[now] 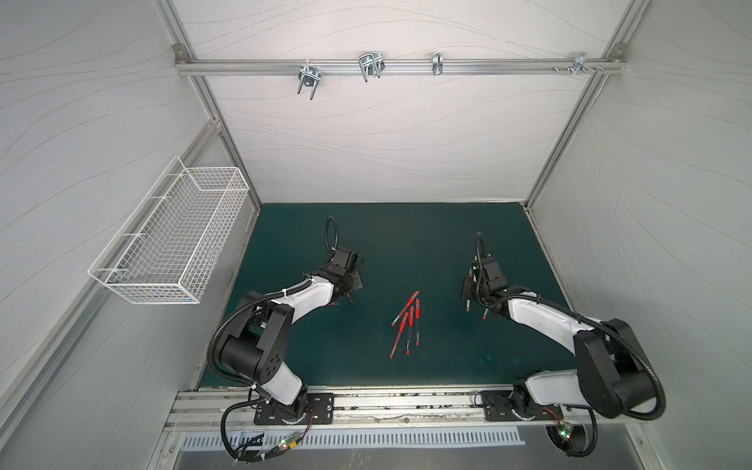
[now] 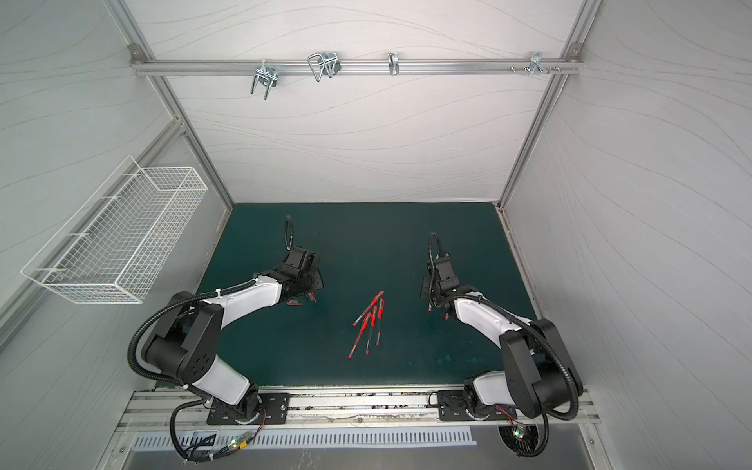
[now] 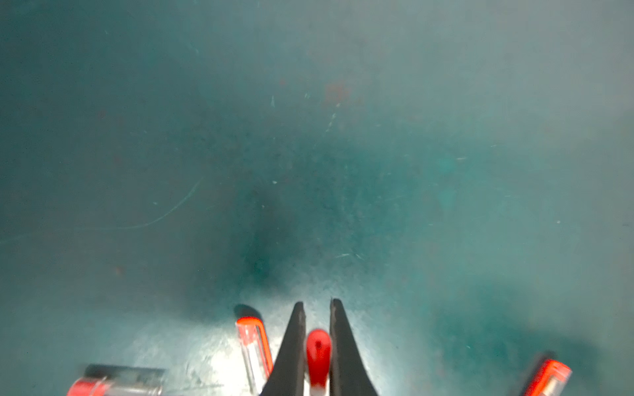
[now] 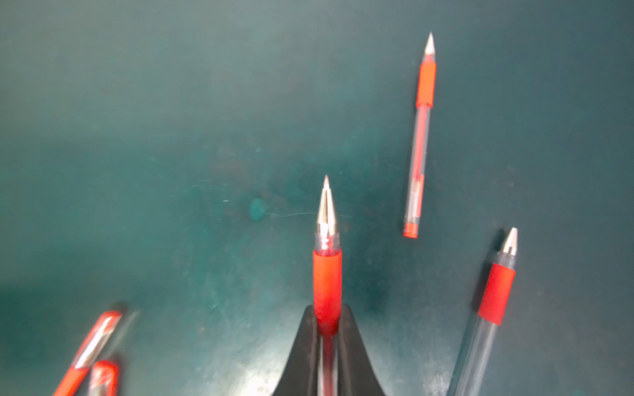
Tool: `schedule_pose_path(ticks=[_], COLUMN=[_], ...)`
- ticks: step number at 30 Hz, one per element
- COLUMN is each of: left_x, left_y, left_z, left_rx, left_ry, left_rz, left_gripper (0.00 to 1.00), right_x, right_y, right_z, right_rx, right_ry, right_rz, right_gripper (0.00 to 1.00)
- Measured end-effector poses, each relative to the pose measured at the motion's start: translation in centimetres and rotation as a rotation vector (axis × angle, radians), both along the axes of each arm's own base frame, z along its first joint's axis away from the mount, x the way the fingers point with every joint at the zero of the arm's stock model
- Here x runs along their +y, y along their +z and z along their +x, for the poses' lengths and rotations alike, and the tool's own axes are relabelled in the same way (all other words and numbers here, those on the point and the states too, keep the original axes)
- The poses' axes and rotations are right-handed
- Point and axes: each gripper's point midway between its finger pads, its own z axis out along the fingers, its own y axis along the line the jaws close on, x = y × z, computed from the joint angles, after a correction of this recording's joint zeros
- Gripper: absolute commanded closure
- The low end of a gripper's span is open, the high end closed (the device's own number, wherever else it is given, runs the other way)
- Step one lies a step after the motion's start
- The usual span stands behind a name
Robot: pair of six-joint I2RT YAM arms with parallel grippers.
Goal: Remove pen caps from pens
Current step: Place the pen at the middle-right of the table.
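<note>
The left gripper pinches a red pen cap between its tips. The right gripper pinches a bare pen, tip sticking out. More pens lie between both arms

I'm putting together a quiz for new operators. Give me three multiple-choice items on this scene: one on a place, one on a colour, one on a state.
1. Where does the heap of pens lie? A in a wire basket; B in the middle of the green mat; C on a hook.
2. The grip sleeve of the pen in the jaws of the right gripper is: A red; B blue; C yellow.
3. That pen's tip is: A capped; B snapped off; C bare.
Answers: B, the heap lies mid-mat in both top views; A, the sleeve shows red; C, its metal point is uncovered.
</note>
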Motion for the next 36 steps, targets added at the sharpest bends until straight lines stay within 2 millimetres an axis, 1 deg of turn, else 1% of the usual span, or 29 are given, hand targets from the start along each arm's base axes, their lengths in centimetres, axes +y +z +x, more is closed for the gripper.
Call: schedule_pose_path(ticks=[3,4,6,8,11,13,18,25,28,30,32,34,36], left_x=[0.5,0.7,1.1,1.3,1.2,1.1,1.2,1.3,1.2,1.0,0.7,-0.1,-1.5], left_y=[-1.1,-1.4,-2.1,-2.5,-2.4,-2.3,-2.5,-2.2,-1.1,0.2,2.0,4.1,6.8], left_z=[0.0,0.0,-0.1,-0.2,0.2,0.2,-0.1,-0.1,-0.1,-0.2,-0.6,-1.1,-1.7], left_rx=[0.038,0.049,0.074,0.096,0.100,0.101,0.116,0.114,0.086,0.040,-0.023,-0.092,-0.189], left_ry=[0.011,0.016,0.023,0.027,0.028,0.029,0.027,0.028,0.018,0.004,-0.013,-0.046,-0.100], left_rz=[0.000,0.001,0.006,0.010,0.005,0.004,0.008,0.008,-0.001,-0.013,-0.025,-0.034,-0.047], left_gripper=[0.95,0.93,0.83,0.79,0.72,0.69,0.59,0.53,0.48,0.44,0.42,0.41,0.42], right_x=[-0.3,-0.3,-0.5,-0.7,-0.9,-0.9,-1.0,-0.9,-0.9,-0.9,-0.7,-0.5,0.1], right_y=[-0.9,-1.2,-1.9,-2.5,-3.1,-3.2,-3.9,-3.8,-3.1,-2.1,-0.6,1.3,3.4], right_z=[0.4,0.6,0.8,0.9,0.9,1.0,1.1,1.1,0.8,0.5,0.2,0.0,-0.5], right_rx=[0.035,0.046,0.073,0.093,0.118,0.125,0.150,0.149,0.125,0.089,0.041,-0.021,-0.093], right_ry=[-0.011,-0.014,-0.021,-0.028,-0.034,-0.035,-0.040,-0.032,-0.022,-0.011,0.005,0.019,0.047], right_rz=[0.002,0.002,0.009,0.013,0.017,0.022,0.029,0.035,0.045,0.054,0.061,0.060,0.066], right_gripper=[1.00,1.00,1.00,0.98,0.93,0.87,0.74,0.60,0.57,0.55,0.56,0.56,0.57])
